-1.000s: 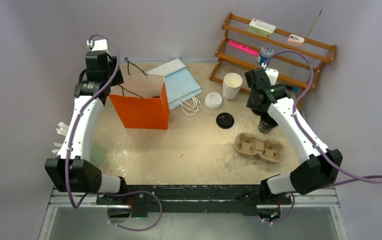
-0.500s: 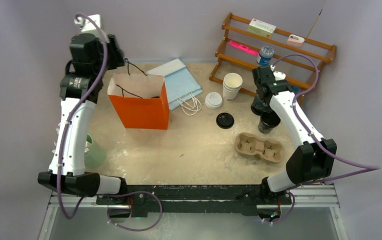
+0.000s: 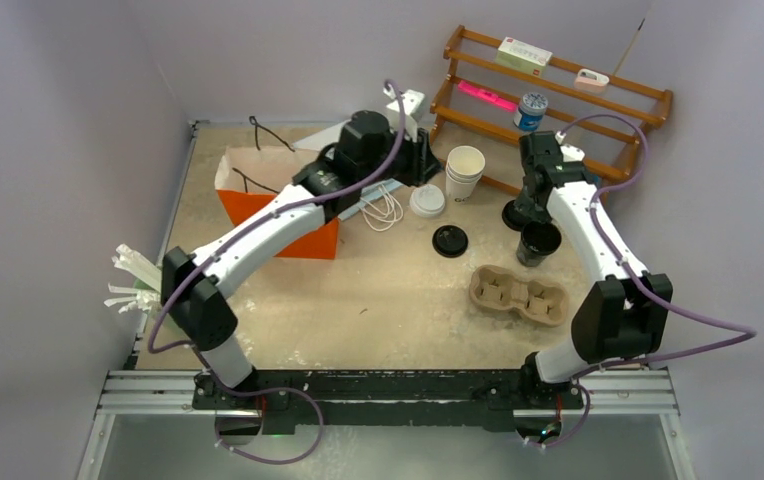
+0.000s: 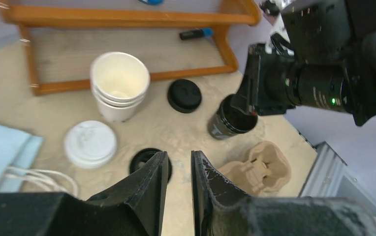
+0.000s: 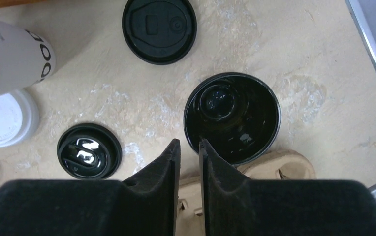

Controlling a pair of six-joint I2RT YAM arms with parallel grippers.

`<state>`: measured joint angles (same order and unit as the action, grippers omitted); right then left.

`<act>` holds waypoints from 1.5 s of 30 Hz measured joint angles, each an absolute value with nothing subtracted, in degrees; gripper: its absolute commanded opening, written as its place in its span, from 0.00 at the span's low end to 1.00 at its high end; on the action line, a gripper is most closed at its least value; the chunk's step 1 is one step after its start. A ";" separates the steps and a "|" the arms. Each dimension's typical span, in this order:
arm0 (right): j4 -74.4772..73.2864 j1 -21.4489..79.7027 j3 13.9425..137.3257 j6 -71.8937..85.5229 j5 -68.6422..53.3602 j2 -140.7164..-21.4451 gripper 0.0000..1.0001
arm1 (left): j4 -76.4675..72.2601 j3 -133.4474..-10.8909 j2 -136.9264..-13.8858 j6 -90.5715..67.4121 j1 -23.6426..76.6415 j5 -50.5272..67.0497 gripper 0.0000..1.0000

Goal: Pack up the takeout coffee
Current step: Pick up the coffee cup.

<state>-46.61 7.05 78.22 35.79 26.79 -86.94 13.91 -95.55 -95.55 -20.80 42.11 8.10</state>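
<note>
The task is at an early step: nothing is packed yet, and both arms appear to be lining up for a first pick. The open black paper cup stands upright on the worktop, uncapped, just beside the brown pulp carrier but not in either of its wells. The right arm's fingers hover over the cup's near rim, drawn almost together with only a slim gap and gripping nothing. One black lid lies flat between the cup and a white lid. A second black lid lies farther back, near the stacked white cups. The left arm reaches across the worktop past the orange paper bag, and its fingers, likewise nearly closed and empty, hang high up by the white lid and the stacked white cups. The next move probably calls for the right fingers to spread enough to take the cup by its wall or body, then descend without tipping it toward the carrier. The left fingers would have to open and pinch the thin lid by its edge, which is hard because it lies flat. The two wrists are working near each other, so a clash is a risk.
</note>
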 measured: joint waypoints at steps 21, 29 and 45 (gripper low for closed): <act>-39.90 4.27 74.54 33.41 20.43 -91.77 0.24 | -4.14 -92.07 -108.81 -29.41 45.04 17.30 0.54; -39.68 4.05 73.56 32.97 20.49 -91.77 0.22 | -6.70 -92.05 -111.87 -30.61 45.04 18.68 0.50; -40.56 4.05 72.25 32.99 20.40 -90.59 0.04 | -11.18 -91.48 -116.38 -32.84 45.04 21.08 0.49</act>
